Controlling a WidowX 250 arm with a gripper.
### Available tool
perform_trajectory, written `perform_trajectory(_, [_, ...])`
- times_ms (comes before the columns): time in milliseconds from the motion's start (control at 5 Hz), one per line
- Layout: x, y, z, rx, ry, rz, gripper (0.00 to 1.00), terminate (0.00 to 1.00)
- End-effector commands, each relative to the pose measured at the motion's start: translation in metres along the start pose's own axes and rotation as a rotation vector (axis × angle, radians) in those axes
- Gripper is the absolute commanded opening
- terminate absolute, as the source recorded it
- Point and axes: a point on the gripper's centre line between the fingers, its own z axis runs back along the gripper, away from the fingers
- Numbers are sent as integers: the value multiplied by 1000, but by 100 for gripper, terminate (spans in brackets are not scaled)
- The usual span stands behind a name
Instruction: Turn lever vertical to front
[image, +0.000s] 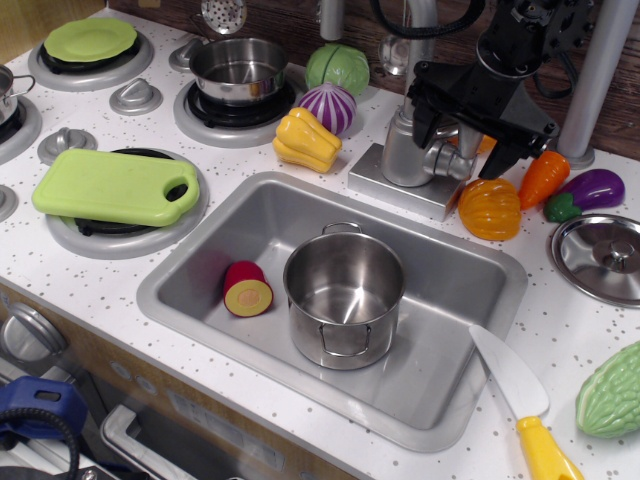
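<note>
We cannot tell whether our black gripper grips the stubby silver-grey lever at the faucet body's three o'clock — fingers may slip off, lever unturned.

Brushed matt metal sink holds a glossy steel pot; silver-grey lever gleams beside matt black gripper.

Upper right of the frame, the black pincer hangs just above the lever, a stubby silver handle jutting right from the faucet body behind the sink.
</note>
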Motion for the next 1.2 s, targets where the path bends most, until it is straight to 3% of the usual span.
perform_trajectory(0, [18,-4,21,5,-92,9,100,0])
perform_trajectory(400, [31,1,20,3,-130,-26,100,0])
perform_trajectory(600, [36,3,17,-14,-116,-24,0,0])
perform_trajectory(1000, [18,-8,24,-22,-58,48,0,0])
